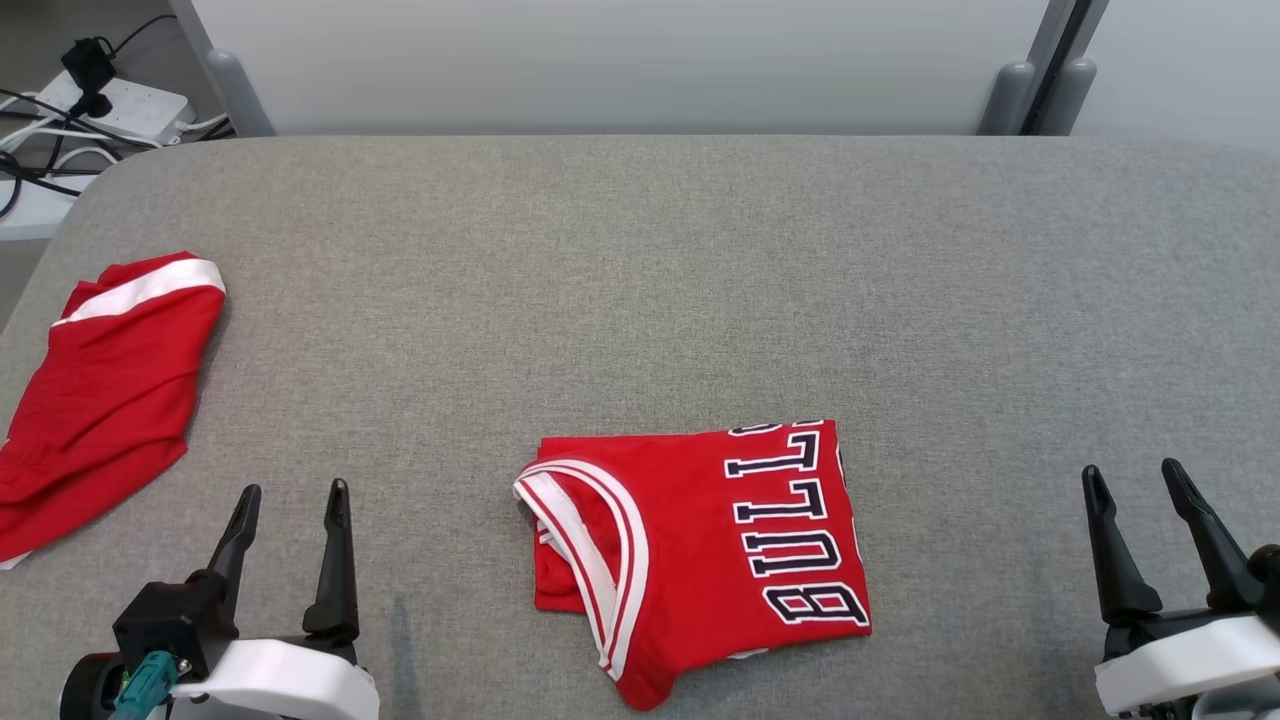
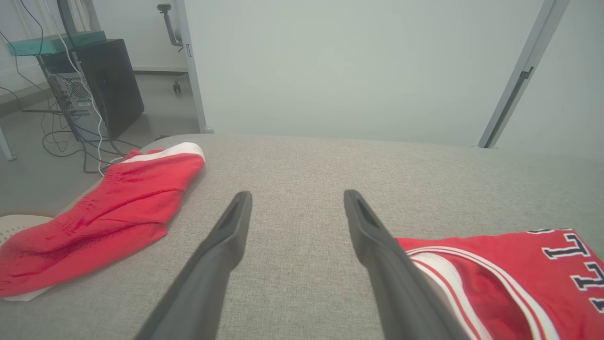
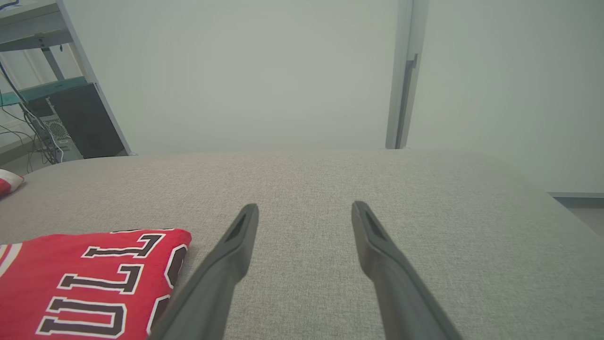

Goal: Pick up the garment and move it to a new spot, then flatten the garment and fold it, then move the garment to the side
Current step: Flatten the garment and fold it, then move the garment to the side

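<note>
Though folded into a rough square, the red jersey (image 1: 700,550) lies at the front middle of the grey table (image 1: 700,280), with striped white trim along its left edge. Bare table stretches behind it and to its right; red shorts (image 1: 110,390) lie at the table's left edge, well apart. Navy lettering (image 1: 800,530) reads "BULL", with the last letter lost over the fold. The left gripper (image 1: 294,488) and right gripper (image 1: 1130,467) flank it, fingers spread, clear of the cloth.
</note>
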Tool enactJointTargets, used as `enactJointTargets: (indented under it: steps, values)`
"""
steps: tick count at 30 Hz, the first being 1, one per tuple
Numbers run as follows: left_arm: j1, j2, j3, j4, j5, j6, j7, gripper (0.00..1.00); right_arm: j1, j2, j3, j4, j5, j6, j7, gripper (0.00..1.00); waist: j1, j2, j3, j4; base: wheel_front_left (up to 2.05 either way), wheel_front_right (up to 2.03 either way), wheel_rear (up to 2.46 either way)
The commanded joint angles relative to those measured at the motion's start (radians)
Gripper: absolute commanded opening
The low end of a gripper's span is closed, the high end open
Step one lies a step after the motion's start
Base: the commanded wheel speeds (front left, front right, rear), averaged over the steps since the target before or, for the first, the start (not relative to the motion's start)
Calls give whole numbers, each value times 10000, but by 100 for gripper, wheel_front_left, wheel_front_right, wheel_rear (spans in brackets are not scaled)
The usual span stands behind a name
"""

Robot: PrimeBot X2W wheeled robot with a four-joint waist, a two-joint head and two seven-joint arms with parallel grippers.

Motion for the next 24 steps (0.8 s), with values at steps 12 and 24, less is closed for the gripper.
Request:
enactJointTargets:
  steps: [12, 24]
  values:
    - [-782, 73, 271, -291, -10, 4, -70, 100, -1116, -702, 1966, 866, 1106, 54, -23, 100, -1, -1, 452, 355, 0, 0, 0]
    - [-1201, -325, 136, 46, -17, -216, -241, 100, -2322, -1061, 4800, 1953, 3084, 54, 993, 100, -1, -1, 1022, 977, 0, 0, 0]
